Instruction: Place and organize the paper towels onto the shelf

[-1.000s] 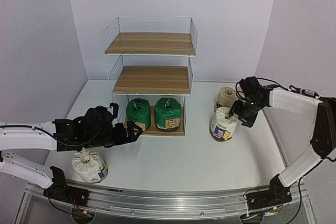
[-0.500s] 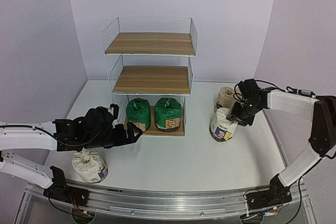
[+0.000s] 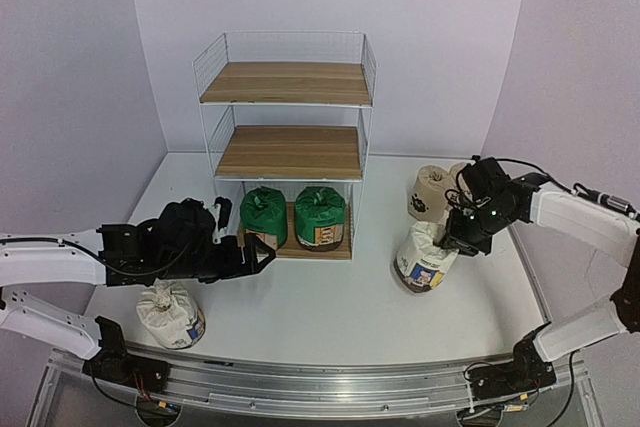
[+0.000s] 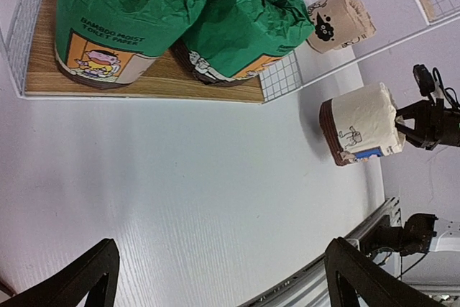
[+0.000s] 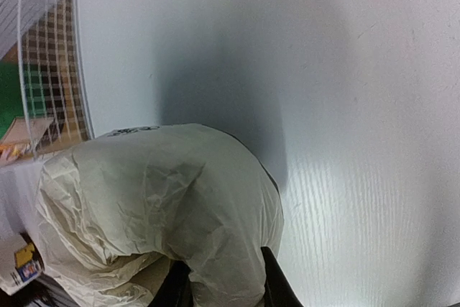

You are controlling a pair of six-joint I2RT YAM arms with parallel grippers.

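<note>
The white worktop carries the shelf at its far middle, open front facing the arms, wire mesh closing its sides and back. The bottom tier is filled side to side by two green rolls standing upright with a small gap between them; the middle and top boards show only wood grain. To the right of the shelf, a narrow stretch of bare worktop separates the rack's right wire side from the held white roll. This roll sits directly below the right gripper, whose fingers are pinched together on the gathered wrapper at its top. Its long axis is tilted, the top leaning up toward the right arm and the dark base swung toward the near left, the blue-yellow label facing the camera. Whether its base touches the worktop cannot be told. Just behind it, nearer the back wall, a tan roll stands upright beside the shelf's right front post. A second white roll stands upright near the front left edge, under the left arm. The left gripper hangs with its fingers spread wide, holding nothing, close before the left green roll.
</note>
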